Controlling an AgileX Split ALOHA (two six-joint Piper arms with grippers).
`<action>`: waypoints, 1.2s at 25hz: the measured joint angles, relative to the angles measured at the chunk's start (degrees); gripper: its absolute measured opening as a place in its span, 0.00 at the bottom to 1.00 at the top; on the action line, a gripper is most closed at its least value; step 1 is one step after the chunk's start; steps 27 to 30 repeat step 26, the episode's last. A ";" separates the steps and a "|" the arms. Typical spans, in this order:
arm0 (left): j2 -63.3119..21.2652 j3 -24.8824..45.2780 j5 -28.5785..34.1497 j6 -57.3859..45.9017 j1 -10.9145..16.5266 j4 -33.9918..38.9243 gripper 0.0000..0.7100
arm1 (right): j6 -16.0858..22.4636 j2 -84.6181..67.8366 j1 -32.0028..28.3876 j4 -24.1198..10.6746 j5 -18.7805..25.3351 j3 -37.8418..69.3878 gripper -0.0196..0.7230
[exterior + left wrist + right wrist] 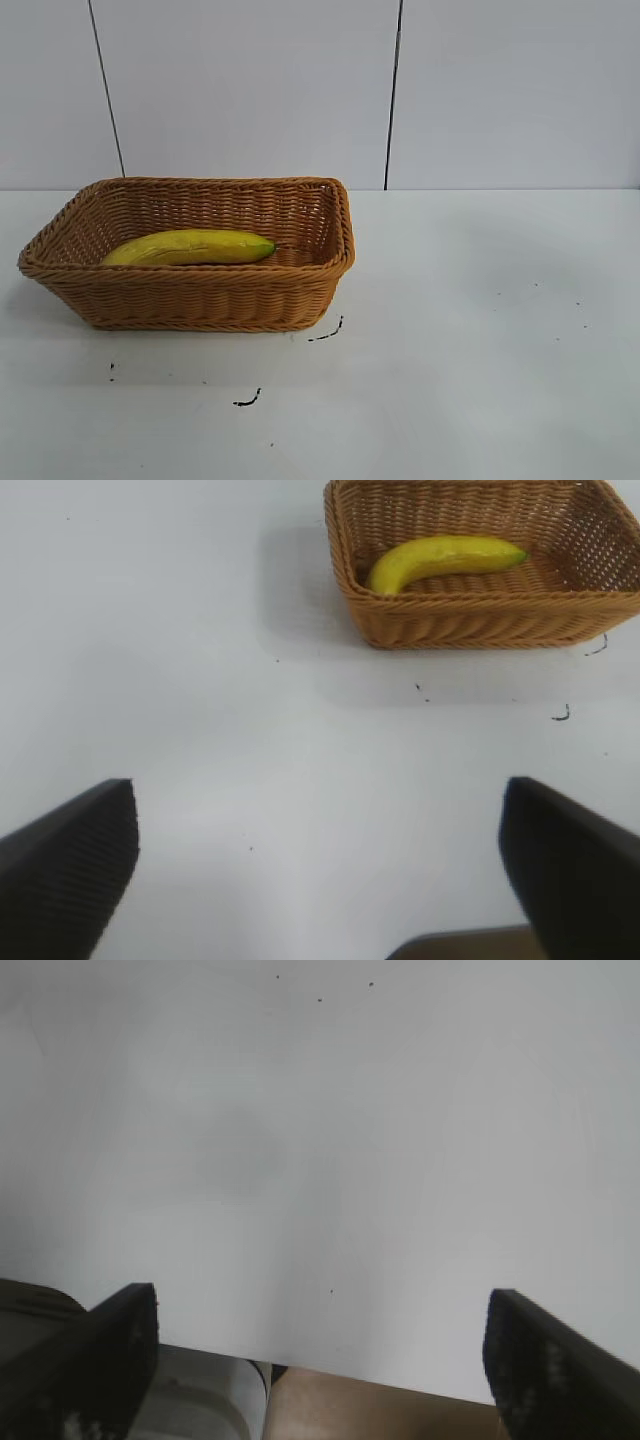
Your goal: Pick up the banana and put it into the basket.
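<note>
The yellow banana (190, 247) lies inside the tan woven basket (200, 300) at the left of the white table. Both also show in the left wrist view, the banana (445, 560) resting in the basket (480, 620), far from that arm. My left gripper (320, 870) is open and empty, drawn back over bare table near the edge. My right gripper (320, 1360) is open and empty over the table's edge. Neither gripper shows in the exterior view.
Small black marks (247, 400) dot the table in front of the basket. The table edge (380, 1380) runs under my right gripper, with brown floor and a white base below it. A grey panelled wall stands behind the table.
</note>
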 joint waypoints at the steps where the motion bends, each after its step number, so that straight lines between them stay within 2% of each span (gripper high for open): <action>1: 0.00 0.00 0.00 0.00 0.00 0.00 0.98 | 0.00 -2.49 0.00 -0.04 0.44 1.00 0.88; 15: 0.00 0.00 0.00 0.00 0.00 0.00 0.98 | 0.19 -23.09 0.00 -0.25 -0.39 1.63 0.88; 30: 0.00 0.00 0.00 0.00 0.00 0.00 0.98 | 1.30 -24.17 0.00 -0.25 -0.26 1.63 0.88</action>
